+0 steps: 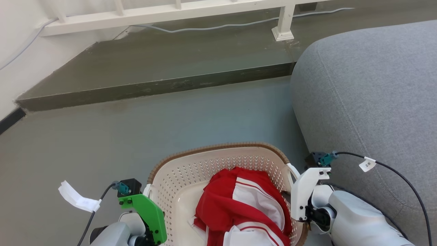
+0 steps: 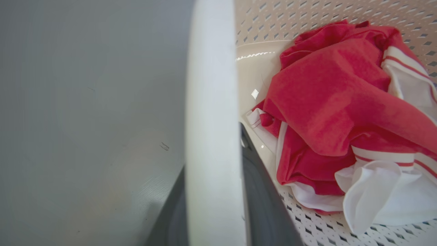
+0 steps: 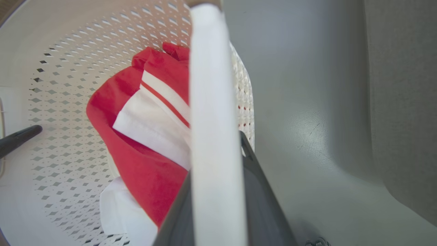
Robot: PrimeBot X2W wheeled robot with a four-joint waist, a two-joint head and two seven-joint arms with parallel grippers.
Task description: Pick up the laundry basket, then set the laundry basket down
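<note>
Domestic interior — a living area by the look of it. Evidence: a grey upholstered sofa (image 1: 368, 95) on a smooth grey floor (image 1: 136, 136), a raised step (image 1: 153, 61) carrying a white railing (image 1: 164, 13) (a loose cable (image 1: 222, 25) trails along it), and a laundry basket (image 1: 218, 147) holding red-and-white clothing (image 1: 225, 205).

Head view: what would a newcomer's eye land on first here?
The red-and-white cloth heaped in the cream basket at bottom centre. Next, the left gripper and right gripper, fingers closed on the basket's white side handles. The big grey cushion sits close by on the right.
</note>
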